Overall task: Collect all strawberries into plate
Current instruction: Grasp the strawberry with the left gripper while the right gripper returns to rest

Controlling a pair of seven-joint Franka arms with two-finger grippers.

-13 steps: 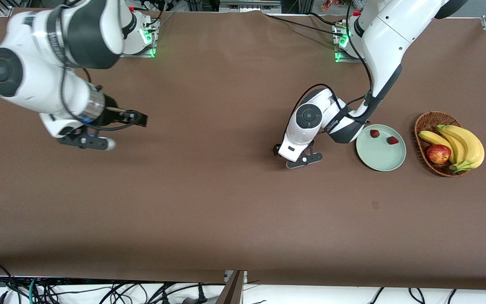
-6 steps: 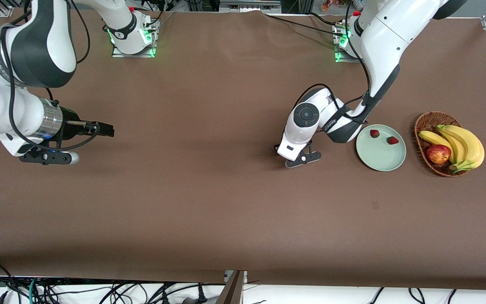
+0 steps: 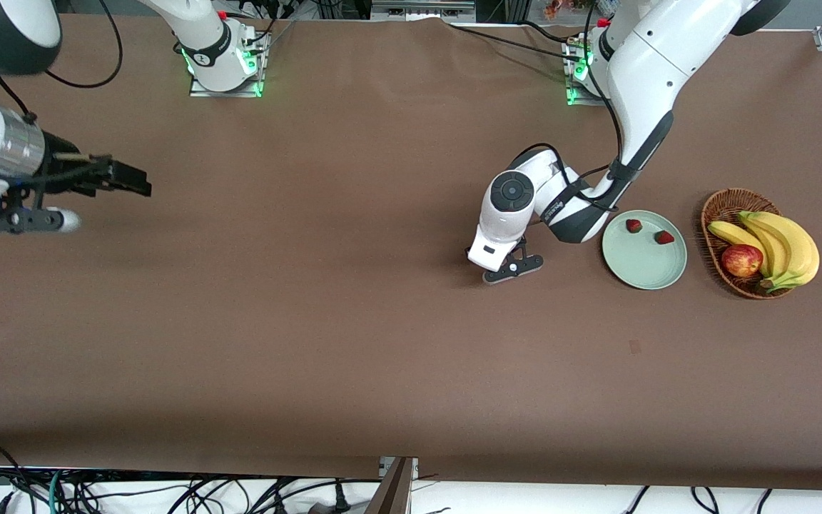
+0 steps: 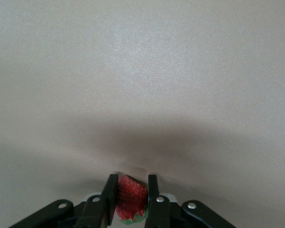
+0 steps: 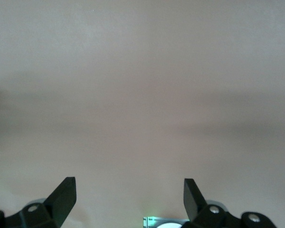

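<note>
My left gripper [image 3: 507, 270] is down at the table beside the mint-green plate [image 3: 643, 270], toward the right arm's end from it. In the left wrist view the left gripper [image 4: 133, 178] is shut on a red strawberry [image 4: 131, 197] with a green cap, which sits on the table. The front view hides that berry under the hand. Two more strawberries [image 3: 633, 225] [image 3: 663, 237] lie in the plate. My right gripper [image 3: 18, 218] hangs over the bare table at the right arm's end. Seen in its wrist view, the right gripper [image 5: 128, 187] is open and holds nothing.
A brown wicker basket [image 3: 721, 203] stands beside the plate toward the left arm's end, holding bananas [image 3: 782, 243] and a red-yellow apple [image 3: 741, 260]. Brown tabletop stretches between the two grippers. Cables lie near the arm bases.
The left gripper's fingers have closed on the strawberry, with the hand almost still. The right arm has swung away toward its end of the table.
</note>
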